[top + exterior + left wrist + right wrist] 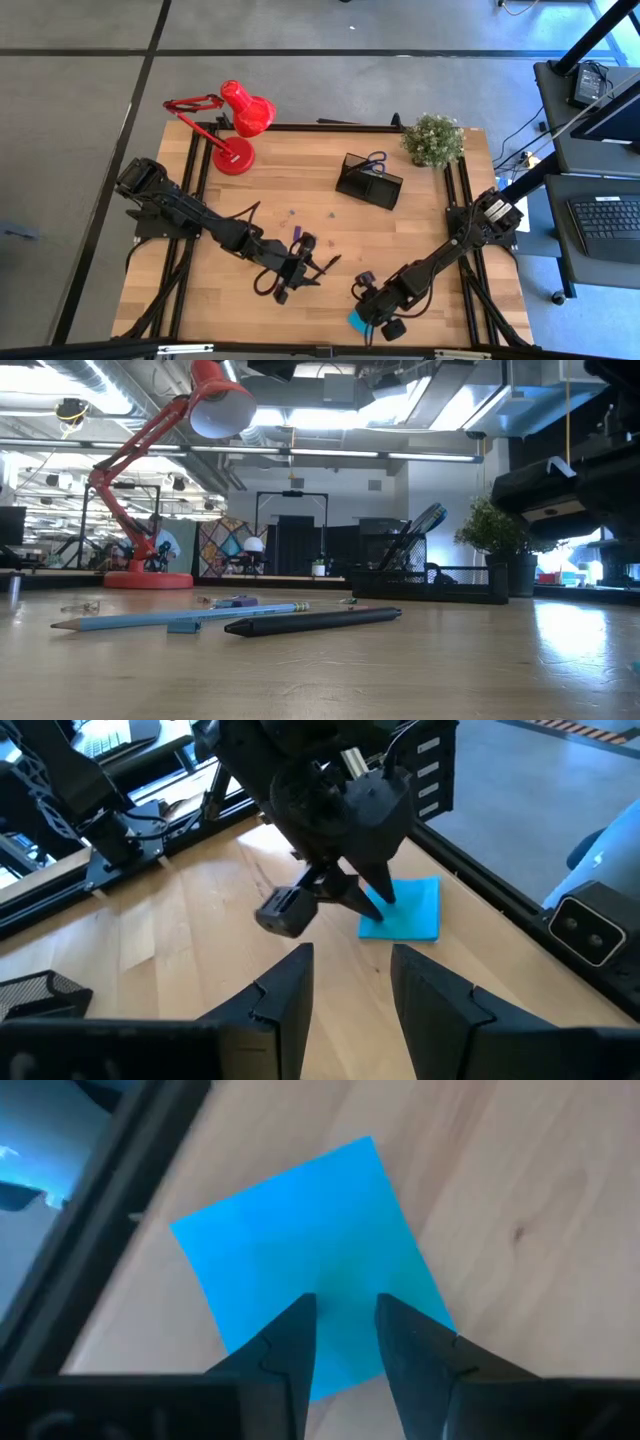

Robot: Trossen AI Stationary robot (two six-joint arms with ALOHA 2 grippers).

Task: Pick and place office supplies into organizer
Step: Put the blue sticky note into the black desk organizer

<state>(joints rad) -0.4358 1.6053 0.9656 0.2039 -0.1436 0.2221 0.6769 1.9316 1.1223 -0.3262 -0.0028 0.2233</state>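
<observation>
**Right gripper poised over the sticky-note pad, left arm standing by**

On the table's left, the red desk lamp [240,118] stands at the back edge, clear of the work. The left gripper [350,982] hangs over mid-table with its jaws apart and nothing between them — it looks to be waiting, turned toward the other arm. Near it lie a purple marker [297,233] and some tiny bits [310,213], and the low view shows a pencil [180,618] and a black pen [315,621] flat on the wood, still to be collected.

Further right, at the back, the organizer [368,182] sits beside the potted plant [433,139], with blue-handled scissors [375,160] standing in it.

At the front right edge, the right gripper [345,1335] points down at the teal sticky-note pad [300,1240] — jaws narrowly parted, tips over the pad's middle, not closed on it. The steep angle probably suits pinching a thin, flat pad off the table.
</observation>
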